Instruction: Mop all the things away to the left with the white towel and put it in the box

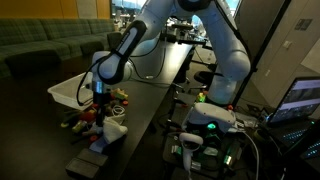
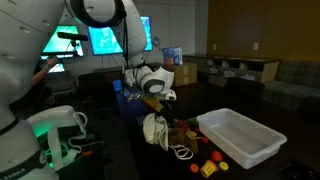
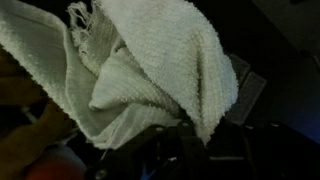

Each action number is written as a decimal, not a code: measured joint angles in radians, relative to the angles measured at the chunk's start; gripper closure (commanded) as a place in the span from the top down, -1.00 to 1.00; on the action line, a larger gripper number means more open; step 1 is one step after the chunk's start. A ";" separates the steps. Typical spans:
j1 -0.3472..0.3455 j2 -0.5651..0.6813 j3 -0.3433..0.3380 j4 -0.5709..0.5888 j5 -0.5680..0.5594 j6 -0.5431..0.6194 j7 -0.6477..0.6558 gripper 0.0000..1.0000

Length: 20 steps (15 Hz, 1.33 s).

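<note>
The white towel point(image 2: 155, 131) hangs bunched from my gripper point(image 2: 156, 104) above the dark table. In an exterior view the towel point(image 1: 113, 128) is just below the gripper point(image 1: 101, 97). In the wrist view the towel point(image 3: 140, 70) fills most of the frame, and a fold of it runs down between the dark fingers point(image 3: 192, 138). The gripper is shut on the towel. The white box point(image 2: 240, 138) stands open on the table beside the towel; it also shows in an exterior view point(image 1: 72, 92). Small coloured things point(image 2: 208, 160) lie scattered on the table near the box.
More small items point(image 1: 82, 118) lie by the towel and the box. A white cord point(image 2: 182, 151) lies on the table under the towel. The robot base point(image 1: 212, 118) with green lights stands at the table's side. Sofas and monitors are behind.
</note>
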 measured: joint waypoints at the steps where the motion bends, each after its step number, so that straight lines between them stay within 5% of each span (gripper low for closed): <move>1: -0.019 -0.009 0.015 -0.003 0.014 -0.005 -0.025 -0.87; 10: -0.336 -0.269 0.057 -0.141 0.350 -0.161 -0.367 -0.87; 15: -0.340 -0.499 -0.158 -0.192 0.532 -0.308 -0.431 -0.87; 20: -0.252 -0.648 -0.413 -0.197 0.540 -0.277 -0.353 -0.87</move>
